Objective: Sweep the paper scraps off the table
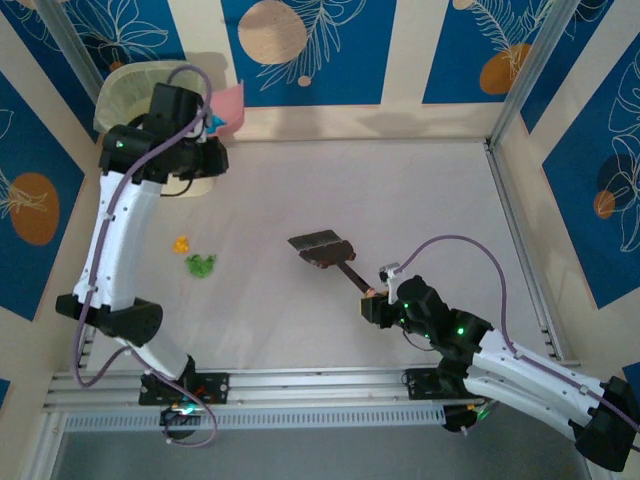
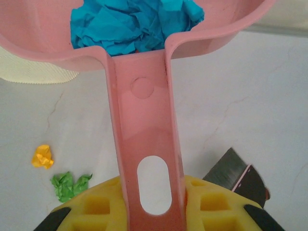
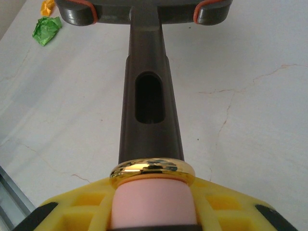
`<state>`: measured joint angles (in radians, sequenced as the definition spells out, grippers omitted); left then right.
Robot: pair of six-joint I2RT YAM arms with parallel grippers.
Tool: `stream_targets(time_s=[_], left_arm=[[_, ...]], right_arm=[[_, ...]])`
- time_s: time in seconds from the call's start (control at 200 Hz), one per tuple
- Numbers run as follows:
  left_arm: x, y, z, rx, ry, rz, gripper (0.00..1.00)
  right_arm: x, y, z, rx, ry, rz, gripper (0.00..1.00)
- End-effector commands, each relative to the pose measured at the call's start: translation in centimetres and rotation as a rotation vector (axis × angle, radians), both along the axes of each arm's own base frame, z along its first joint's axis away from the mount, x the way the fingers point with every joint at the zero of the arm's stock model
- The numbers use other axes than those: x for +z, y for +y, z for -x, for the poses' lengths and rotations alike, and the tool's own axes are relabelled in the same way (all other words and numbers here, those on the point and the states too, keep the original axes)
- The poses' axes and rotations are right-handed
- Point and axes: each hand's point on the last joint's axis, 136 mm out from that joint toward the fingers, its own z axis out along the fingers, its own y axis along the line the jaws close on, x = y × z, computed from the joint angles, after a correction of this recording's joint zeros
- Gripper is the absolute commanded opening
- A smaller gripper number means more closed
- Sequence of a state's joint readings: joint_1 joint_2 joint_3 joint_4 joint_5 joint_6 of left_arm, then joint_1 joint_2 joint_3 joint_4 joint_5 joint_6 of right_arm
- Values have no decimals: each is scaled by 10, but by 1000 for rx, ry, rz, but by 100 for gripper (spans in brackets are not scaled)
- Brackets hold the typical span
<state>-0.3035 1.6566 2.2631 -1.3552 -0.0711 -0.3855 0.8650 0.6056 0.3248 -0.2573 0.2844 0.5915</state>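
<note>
Nearest, by the near edge of the table (image 1: 420,190) on the right: right gripper (image 1: 372,302), closed down firmly on the brush (image 1: 335,258), yellow pads (image 3: 82,207) clasping the pink butt of the handle just behind a gold ring. Beyond that grip, dark slotted handle running out over bare tabletop to the brush head at mid-table.

Further left and about level with the brush head, loose on the surface: a green paper scrap (image 1: 200,265) nearer and an orange paper scrap (image 1: 181,243) just behind it, close together but not touching, both well apart from the brush.

Farthest, toward the far left corner: left gripper (image 1: 208,152), pinched almost fully shut on the flat handle of the pink dustpan (image 1: 231,107), yellow pads (image 2: 103,192) on either side of the handle at its oval hanging slot. Pan held up at the rim of a cream bin (image 1: 125,90) against the patterned wall. Inside the pan, a heap of crumpled cyan scraps (image 2: 134,24), bunched at the back wall directly above the handle's root.
</note>
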Motion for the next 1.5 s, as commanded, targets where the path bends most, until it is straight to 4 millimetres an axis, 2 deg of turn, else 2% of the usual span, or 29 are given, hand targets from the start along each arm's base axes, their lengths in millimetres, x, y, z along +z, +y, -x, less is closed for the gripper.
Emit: stream_targets(time_s=[0.0,0.32,0.655,0.875,1.06,1.496], left_arm=[[5,8,-9,8,26,82,0],[19,31,-62,116,-32,350,0],[33,51,-102,172,-81,527,0],[33,50,-125,167,-80,662,0],[35,57,-136,202,-87,723,0],[39,67,-160,214,-117,1043,0]], right_arm=[[10,3,-6,-3,-63,-21,0],[6,4,-8,-4,-59,-6,0],[5,5,-8,0,-60,-4,0],[5,5,-9,3,-64,-3,0],[4,4,-9,-3,-63,4,0],[0,4,-10,-7,-54,19,0]])
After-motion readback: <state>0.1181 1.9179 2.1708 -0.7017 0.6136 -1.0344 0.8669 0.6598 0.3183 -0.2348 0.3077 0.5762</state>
